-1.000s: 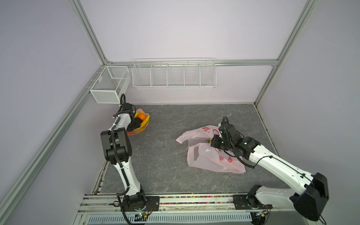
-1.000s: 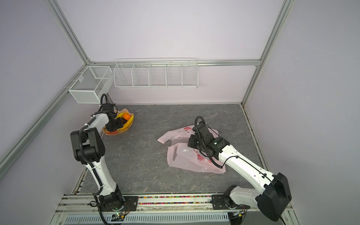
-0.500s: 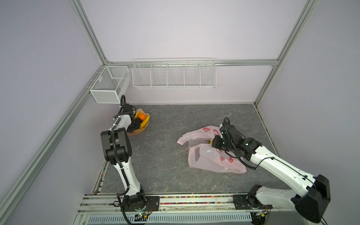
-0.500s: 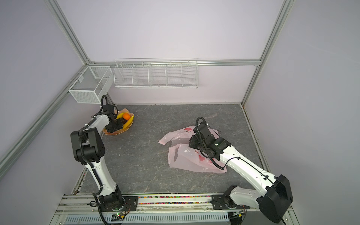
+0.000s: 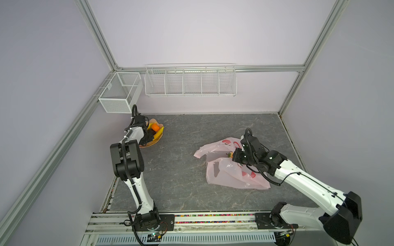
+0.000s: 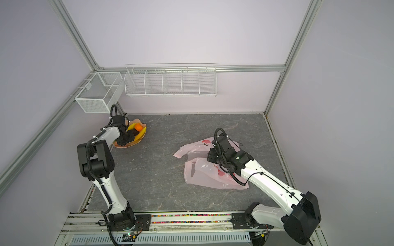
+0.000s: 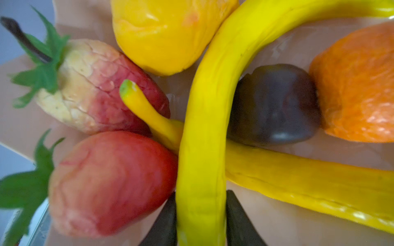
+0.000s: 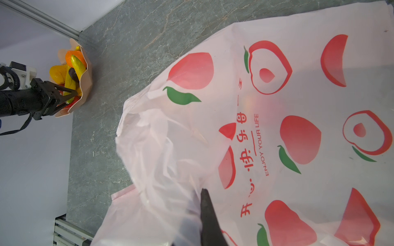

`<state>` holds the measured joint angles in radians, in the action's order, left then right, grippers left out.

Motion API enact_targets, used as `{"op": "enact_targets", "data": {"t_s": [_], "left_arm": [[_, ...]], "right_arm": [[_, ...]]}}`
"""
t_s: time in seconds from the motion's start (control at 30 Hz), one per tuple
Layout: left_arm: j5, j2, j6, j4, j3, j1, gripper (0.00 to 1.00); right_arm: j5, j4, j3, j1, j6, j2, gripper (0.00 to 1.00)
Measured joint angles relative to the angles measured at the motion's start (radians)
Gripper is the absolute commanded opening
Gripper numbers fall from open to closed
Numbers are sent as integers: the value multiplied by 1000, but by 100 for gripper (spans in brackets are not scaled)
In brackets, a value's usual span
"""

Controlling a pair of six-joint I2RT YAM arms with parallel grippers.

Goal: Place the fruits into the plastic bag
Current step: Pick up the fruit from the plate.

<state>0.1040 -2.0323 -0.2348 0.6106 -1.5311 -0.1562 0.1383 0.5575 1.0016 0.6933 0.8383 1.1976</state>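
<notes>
Toy fruits [image 5: 155, 130] sit piled in a peach-coloured dish with a wavy edge [image 8: 87, 72]. The dish is in the far left corner of the grey stone-look worktop [image 5: 181, 170]. In the pile are a fat yellow pear [image 7: 162, 32], a bumpy orange [image 7: 358, 85], a round dark brown piece [image 7: 275, 104] and two red strawberries with green leaves [image 7: 110, 183]. A long yellow curved banana [image 7: 204, 127] lies on top and crosses over a second yellow banana [image 7: 298, 183].

The left hand [image 7: 201, 198] reaches into the dish. Its two dark fingers [image 7: 168, 219] press on both sides of the curved banana, so it is grasping that banana. The curved banana lies among the other fruits, touching the brown piece and a strawberry.

A big see-through pale pink plastic bag [image 5: 230, 174] with red fruit pictures lies on the right half of the worktop, well apart from the dish. The right hand [image 8: 197, 204] is clenched on a fold of thin plastic near the bag's opening. One dark finger [image 8: 207, 213] shows, and the other is only a dark shape under the plastic. That edge of the bag is held up a little. The rest lies flat and crumpled on the worktop.
</notes>
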Motion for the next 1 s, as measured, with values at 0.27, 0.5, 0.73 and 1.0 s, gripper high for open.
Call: {"op": "enact_targets", "data": {"t_s": [0.27, 0.5, 0.73, 1.0], "left_arm": [[0, 13, 1, -3, 1, 0, 16], [0, 45, 3, -3, 23, 0, 7], [-3, 144, 5, -2, 90, 0, 5], [-23, 323, 13, -3, 233, 5, 3]], "right_arm": [[0, 0, -2, 0, 0, -5, 6], [0, 0, -2, 0, 0, -6, 6], [3, 0, -2, 0, -1, -6, 6], [3, 0, -2, 0, -1, -6, 6]]}}
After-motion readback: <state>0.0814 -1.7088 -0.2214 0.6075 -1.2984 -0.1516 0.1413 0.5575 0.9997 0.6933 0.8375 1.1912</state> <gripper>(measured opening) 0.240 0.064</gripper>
